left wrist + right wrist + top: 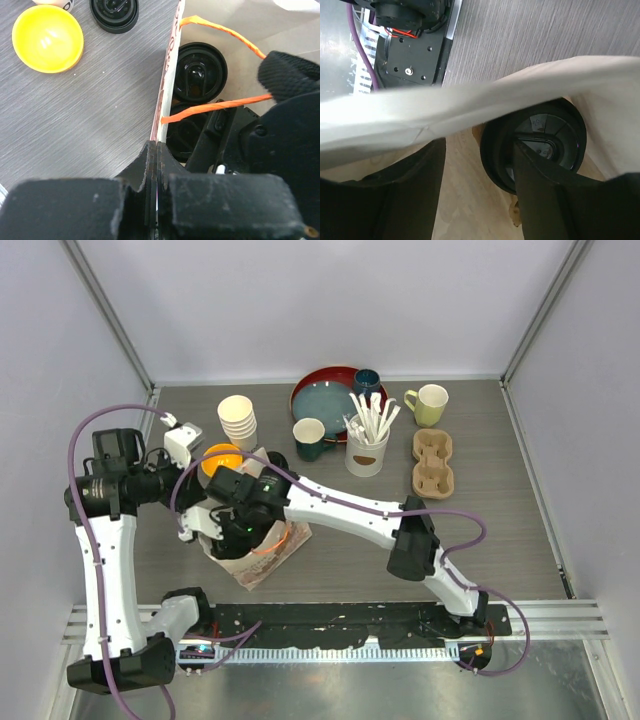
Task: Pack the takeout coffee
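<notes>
Though partly hidden, 2 black-lidded cups (200, 72) inside bag (280, 30).

- You're looking at a robotics lab test cell dressed up as a coffee counter, not a real café.
- Behind the black mounting plate (340, 622), plain white panels (300, 300) in aluminium frame posts (112, 320) box the space in.
- Two white robot arms (350, 515) are bolted to that plate, with purple cables (120, 407) looping off them.
- Beyond the plate, the grey wood-grain tabletop (500, 540) carries staged props: a stack of paper cups (238, 422), a pulp cup carrier (432, 462), a jar of stirrer sticks (367, 445), a yellow-green mug (432, 403), and a paper bag (265, 565) holding a lidded takeout coffee (200, 75).
</notes>
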Controlling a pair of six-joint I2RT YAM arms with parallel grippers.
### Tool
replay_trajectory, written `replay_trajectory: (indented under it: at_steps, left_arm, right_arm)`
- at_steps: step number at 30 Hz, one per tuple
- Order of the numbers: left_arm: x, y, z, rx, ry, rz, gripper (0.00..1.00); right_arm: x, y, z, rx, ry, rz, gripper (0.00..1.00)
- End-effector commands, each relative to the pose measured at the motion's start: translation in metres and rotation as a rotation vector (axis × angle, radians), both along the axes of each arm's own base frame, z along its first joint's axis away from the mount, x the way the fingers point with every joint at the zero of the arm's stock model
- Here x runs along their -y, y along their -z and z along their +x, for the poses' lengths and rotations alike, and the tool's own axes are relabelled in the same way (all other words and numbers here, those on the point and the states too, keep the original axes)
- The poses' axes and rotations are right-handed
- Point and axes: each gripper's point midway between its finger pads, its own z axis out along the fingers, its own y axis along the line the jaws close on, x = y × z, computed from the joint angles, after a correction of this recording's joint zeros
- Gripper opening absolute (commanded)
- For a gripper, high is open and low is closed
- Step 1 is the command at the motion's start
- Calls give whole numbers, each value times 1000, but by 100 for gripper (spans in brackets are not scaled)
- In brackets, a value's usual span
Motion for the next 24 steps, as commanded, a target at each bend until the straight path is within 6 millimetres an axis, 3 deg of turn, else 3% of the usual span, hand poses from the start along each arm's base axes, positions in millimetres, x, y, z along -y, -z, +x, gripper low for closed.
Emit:
replay_trajectory:
  at_steps: [1,5,9,19,24]
  left_arm:
    - [4,18,-51,-202,-2,-6,0]
    - [0,20,-50,-198,-18,17,0]
    - [-3,21,-48,-196,-31,28,0]
    - [-3,21,-48,-190,-34,31,0]
    - [-3,21,-48,-192,-35,30,0]
  right_arm:
    - [-10,-66,16,68,84,201,64]
    - [-9,-107,10,74,84,317,72]
    - [-10,-131,11,97,97,416,73]
    - [5,-160,26,143,192,501,75]
    - [15,-175,21,137,205,539,75]
